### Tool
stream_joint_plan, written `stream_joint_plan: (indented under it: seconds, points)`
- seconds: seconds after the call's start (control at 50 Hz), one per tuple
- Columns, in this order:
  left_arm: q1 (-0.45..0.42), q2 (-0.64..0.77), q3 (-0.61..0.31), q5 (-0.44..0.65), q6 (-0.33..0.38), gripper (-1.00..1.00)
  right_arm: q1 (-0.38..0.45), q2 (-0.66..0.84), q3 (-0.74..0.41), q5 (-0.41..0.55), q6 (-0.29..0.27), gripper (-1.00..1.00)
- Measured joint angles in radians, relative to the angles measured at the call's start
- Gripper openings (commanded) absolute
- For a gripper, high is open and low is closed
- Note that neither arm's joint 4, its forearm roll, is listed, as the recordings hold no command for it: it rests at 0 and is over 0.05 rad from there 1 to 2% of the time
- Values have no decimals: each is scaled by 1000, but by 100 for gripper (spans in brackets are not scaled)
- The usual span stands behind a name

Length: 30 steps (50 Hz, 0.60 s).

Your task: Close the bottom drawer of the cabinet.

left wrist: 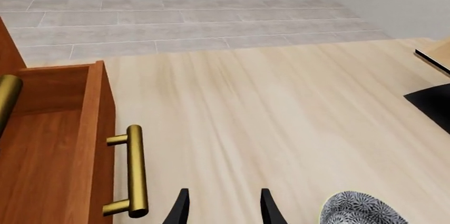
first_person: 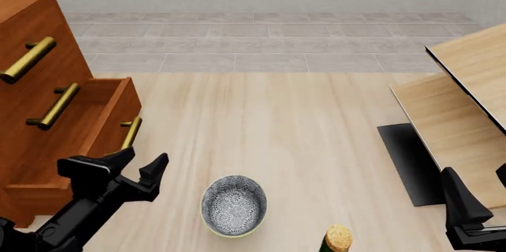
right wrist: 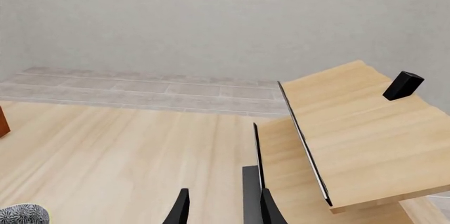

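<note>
The cabinet (first_person: 32, 32) is a reddish-brown chest standing at the left. Its bottom drawer (first_person: 99, 115) is pulled out, with the inside showing and its brass bar handle (first_person: 130, 133) facing the floor space. In the left wrist view the drawer front (left wrist: 105, 129) and handle (left wrist: 135, 171) lie just beside my left gripper (left wrist: 223, 208). My left gripper (first_person: 130, 168) is open and empty, close in front of the handle without touching it. My right gripper (right wrist: 223, 211) is open and empty at the lower right (first_person: 478, 198), far from the cabinet.
A patterned grey bowl (first_person: 233, 204) sits on the light wood floor near my left gripper. A corked bottle top (first_person: 338, 239) shows at the front edge. Pale wood panels (first_person: 466, 104) and a black mat (first_person: 404, 163) stand at the right.
</note>
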Motion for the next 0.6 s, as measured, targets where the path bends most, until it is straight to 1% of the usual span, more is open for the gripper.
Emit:
stream_joint_plan:
  seconds: [0.18,0.36,0.6]
  points:
    - [25,81,-49,-9,-3,100,3,-2,0,0,-6,100]
    - [55,140,-79,-13,-1,100,4,-5,0,3,-11,100]
    - [114,189,-102,-16,29,100,4,-8,0,3,-17,100]
